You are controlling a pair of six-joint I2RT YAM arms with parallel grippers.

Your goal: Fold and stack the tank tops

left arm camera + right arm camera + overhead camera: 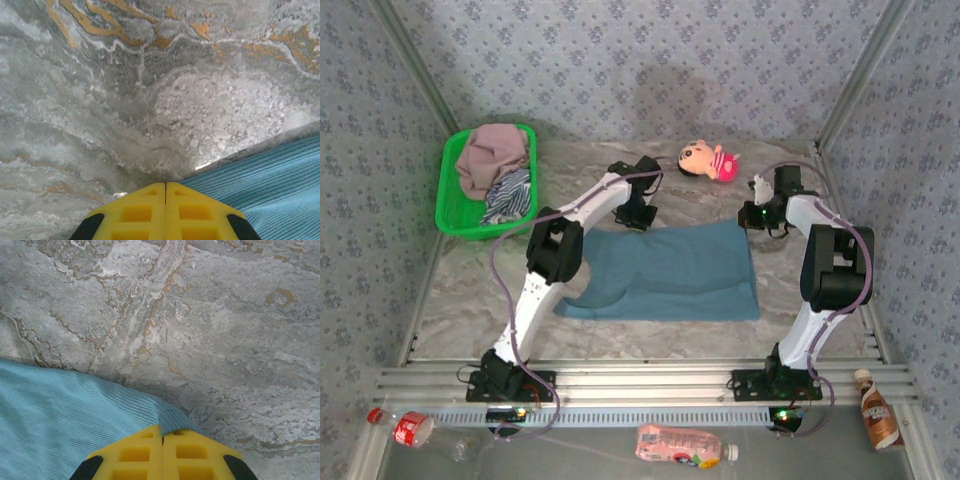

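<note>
A teal-blue tank top [670, 270] lies spread flat in the middle of the marbled tabletop [460, 290], with its neckline at the left side of the frame. The left fingers [638, 218] are down partway along its upper edge and the right fingers [757, 218] at its upper right corner. In the left wrist view the yellow left fingers [165, 192] are pressed together at the bottom centre, and the ribbed teal cloth [280, 185] runs under them from the lower right. In the right wrist view the right fingers [162, 435] are also pressed together, and the cloth corner [60, 415] reaches their tips from the lower left. Whether cloth is pinched between either pair, I cannot tell. In the upper left of the top view a green basket [448, 190] holds the mauve-pink tank top [492, 155] and the striped tank top [508, 195]. A small pink doll [708, 160] lies near the upper centre, apart from the teal top.
</note>
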